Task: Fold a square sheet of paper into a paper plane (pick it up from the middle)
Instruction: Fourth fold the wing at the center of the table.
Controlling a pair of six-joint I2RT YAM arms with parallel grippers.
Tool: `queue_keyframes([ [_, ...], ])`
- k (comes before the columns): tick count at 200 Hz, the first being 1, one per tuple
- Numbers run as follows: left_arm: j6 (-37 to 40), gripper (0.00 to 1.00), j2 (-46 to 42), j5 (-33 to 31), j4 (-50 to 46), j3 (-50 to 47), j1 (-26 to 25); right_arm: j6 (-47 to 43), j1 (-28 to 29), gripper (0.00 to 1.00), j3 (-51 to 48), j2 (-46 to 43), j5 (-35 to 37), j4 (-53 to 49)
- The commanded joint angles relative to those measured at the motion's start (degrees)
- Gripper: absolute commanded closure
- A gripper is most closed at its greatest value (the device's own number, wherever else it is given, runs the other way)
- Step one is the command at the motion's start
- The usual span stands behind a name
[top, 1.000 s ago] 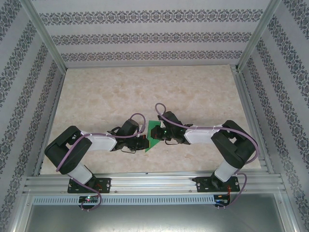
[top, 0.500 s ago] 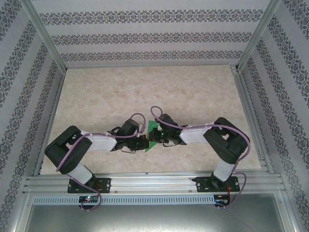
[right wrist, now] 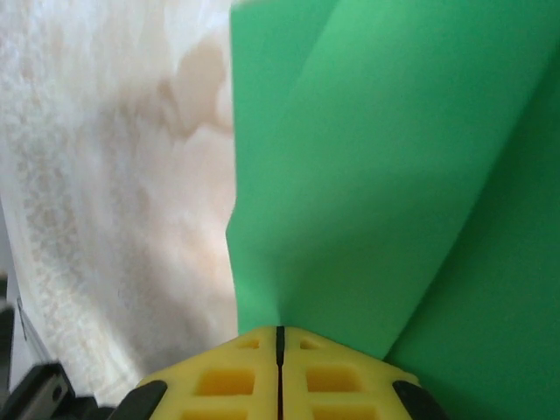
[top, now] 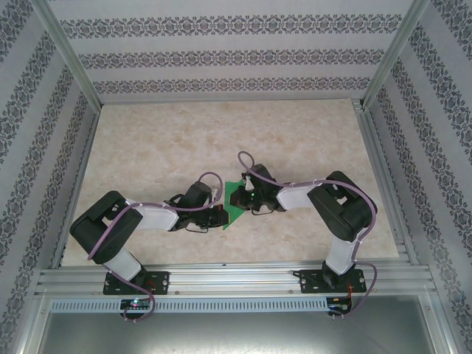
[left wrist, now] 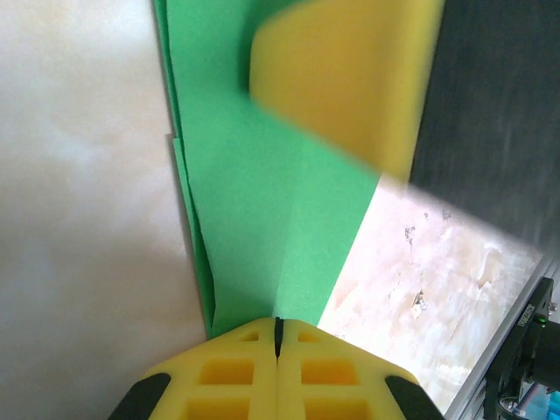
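Patterned wallpaper [top: 221, 59] lines the three walls around a pale marbled bench [top: 184, 140], with a metal rail [top: 236, 280] along the near edge where both arms are bolted. Near the front middle of the bench lies the green paper [top: 234, 214], caught between the two wrists.

The job looks partly done. The paper is not a flat square: from above it reads as a small angular shape with a point toward the near edge. The left wrist view shows stacked edges along one side and a crease running lengthwise. The right wrist view shows one flap lifted and curving over another layer. It is not yet a slim dart, so I judge that the narrowing folds and the final sharpening of the creases remain.

Both arms fold inward from their bases, elbows out to the sides and forearms low over the bench. Their wrists almost meet above the paper, the left one slightly nearer the rail.

The left gripper [left wrist: 278, 337] has its yellow pads pressed together, and the crease runs straight into their seam, so it appears clamped on the paper's edge. The right gripper [right wrist: 280, 343] is likewise closed, with the green flap just beneath its pads. A blurred yellow pad, probably the right gripper's, hangs just above the paper in the left wrist view.
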Motion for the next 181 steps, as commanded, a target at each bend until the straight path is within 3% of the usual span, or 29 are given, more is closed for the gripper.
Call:
queue_keyframes([
  [1, 1.63, 1.00, 3.75, -3.55, -14.02, -4.89, -0.16, -2.78, -4.06, 0.93, 1.87, 2.04, 9.15, -3.09],
  [130, 2.15, 1.00, 1.14, -4.28, -15.05, -6.39, -0.16, -6.04, -13.07, 0.91, 11.14, 9.04, 7.37, -7.08],
  [181, 2.82, 1.00, 1.39, -3.93, -15.18, -5.98, -0.17, -8.36, -13.79, 0.91, 13.59, 5.99, 7.62, -10.24],
])
